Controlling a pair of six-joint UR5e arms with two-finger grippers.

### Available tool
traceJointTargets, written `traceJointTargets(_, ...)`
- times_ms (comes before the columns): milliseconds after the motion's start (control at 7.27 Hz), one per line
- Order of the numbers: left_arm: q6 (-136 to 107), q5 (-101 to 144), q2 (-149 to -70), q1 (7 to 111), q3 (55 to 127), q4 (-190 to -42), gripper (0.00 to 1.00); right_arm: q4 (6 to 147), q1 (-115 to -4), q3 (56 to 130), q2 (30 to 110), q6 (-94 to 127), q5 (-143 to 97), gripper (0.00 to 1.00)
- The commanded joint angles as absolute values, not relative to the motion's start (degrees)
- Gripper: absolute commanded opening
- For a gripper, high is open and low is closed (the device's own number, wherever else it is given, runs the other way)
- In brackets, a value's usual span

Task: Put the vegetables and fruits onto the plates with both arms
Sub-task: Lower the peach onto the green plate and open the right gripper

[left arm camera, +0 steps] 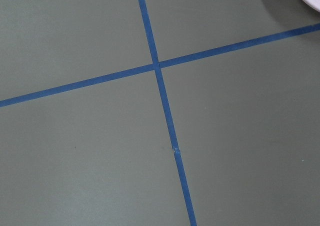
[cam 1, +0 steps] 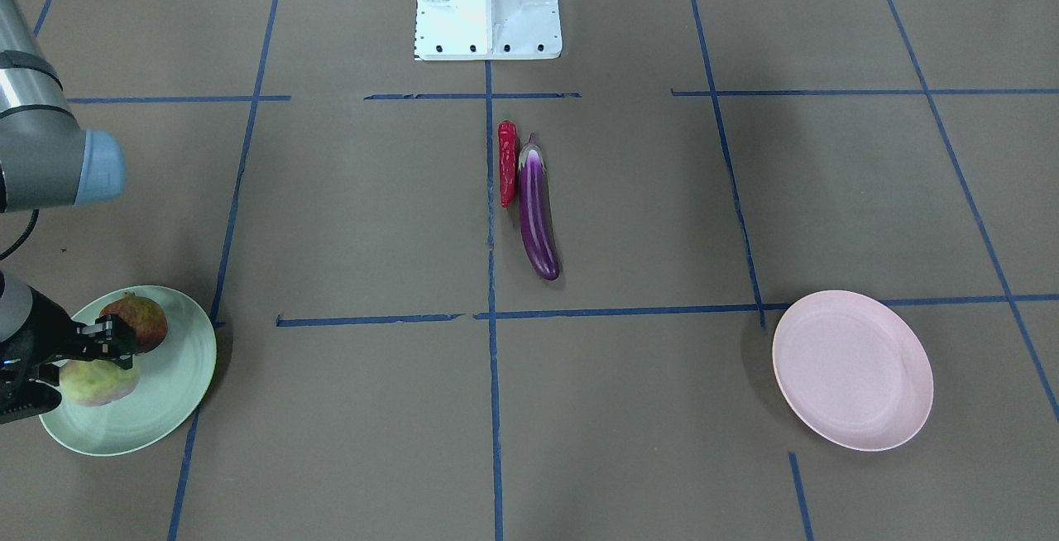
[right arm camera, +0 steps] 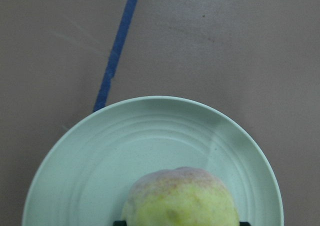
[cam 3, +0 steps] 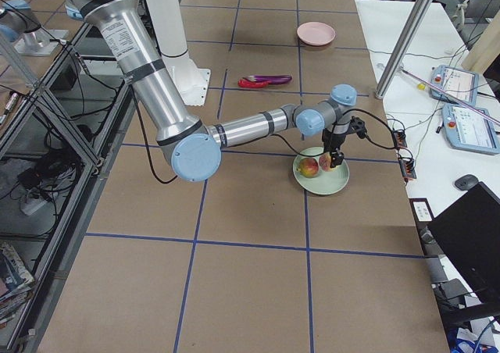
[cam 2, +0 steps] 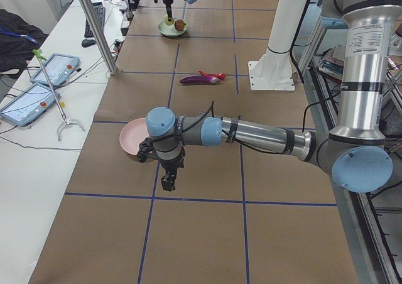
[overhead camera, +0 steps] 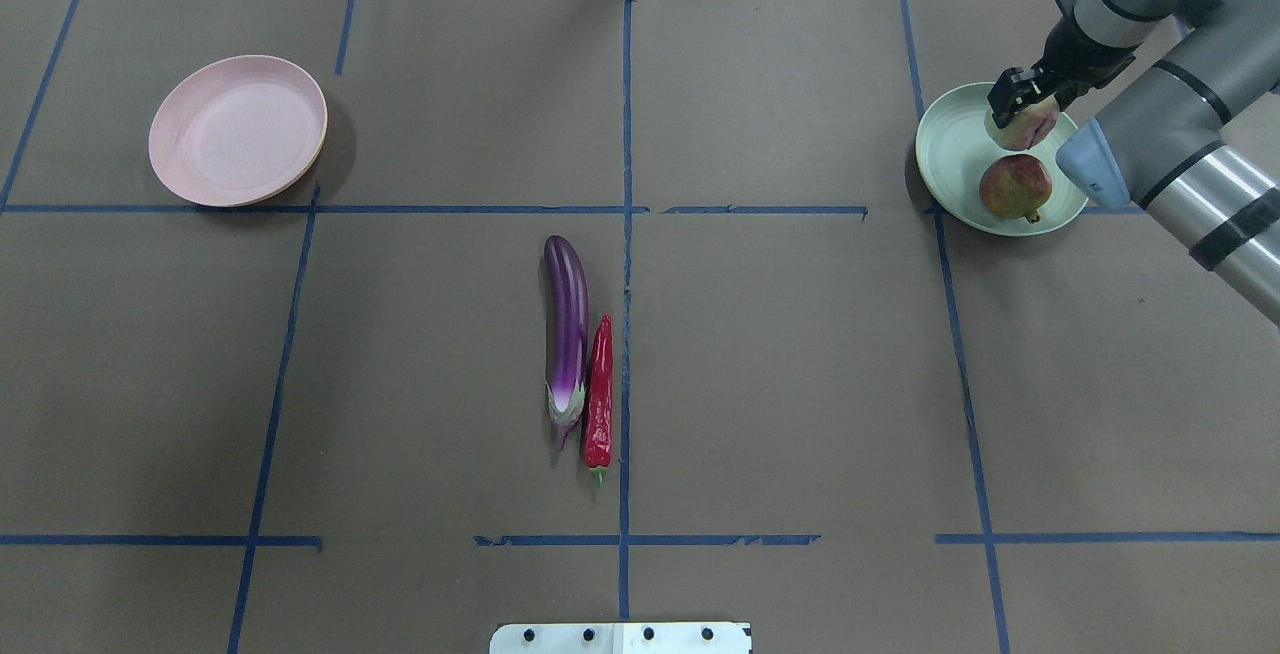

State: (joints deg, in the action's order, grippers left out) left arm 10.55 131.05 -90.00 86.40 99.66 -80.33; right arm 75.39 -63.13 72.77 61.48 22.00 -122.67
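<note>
1. Yellow-green fruit (overhead camera: 1025, 126): we see it clamped in the right gripper (overhead camera: 1022, 106), over the mint green plate (overhead camera: 955, 149), beside the dark red fruit (overhead camera: 1015, 187).
2. Left gripper (cam 2: 167, 182): we cannot tell its opening.

Purple eggplant (overhead camera: 566, 314); red chili (overhead camera: 599, 399); mint plate (overhead camera: 950, 154); pink plate (overhead camera: 238, 130); dark-red mottled fruit (overhead camera: 1015, 187); yellow-green fruit (overhead camera: 1025, 126); blue-taped brown table (overhead camera: 800, 384).

No legible text; right arm (overhead camera: 1170, 119) marking blurred.
</note>
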Motion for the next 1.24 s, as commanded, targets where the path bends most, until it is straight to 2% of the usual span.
traceJointTargets(0, 10.5, 131.0, -90.0, 86.4, 99.7, -80.3, 1.00, 72.5, -63.5, 69.8, 61.9, 21.7, -122.9, 0.95)
traceJointTargets(138, 10.5, 131.0, -90.0, 86.4, 99.7, -80.3, 1.00, 72.5, -63.5, 69.9, 62.0, 21.8, -123.0, 1.00)
traceJointTargets(550, 10.6, 130.3, -89.9, 86.0, 102.9, -80.2, 1.00, 75.7, -71.1, 70.2, 62.0, 21.6, -131.4, 1.00)
traceJointTargets(688, 10.5, 130.5, -90.3, 85.5, 103.4, -80.5, 1.00, 79.7, -74.3, 72.5, 62.7, 21.3, -132.4, 1.00)
traceJointTargets(1100, 10.3, 131.2, -92.2, 85.4, 103.3, -92.1, 1.00, 80.9, -81.4, 79.2, 75.4, 9.3, -132.7, 1.00)
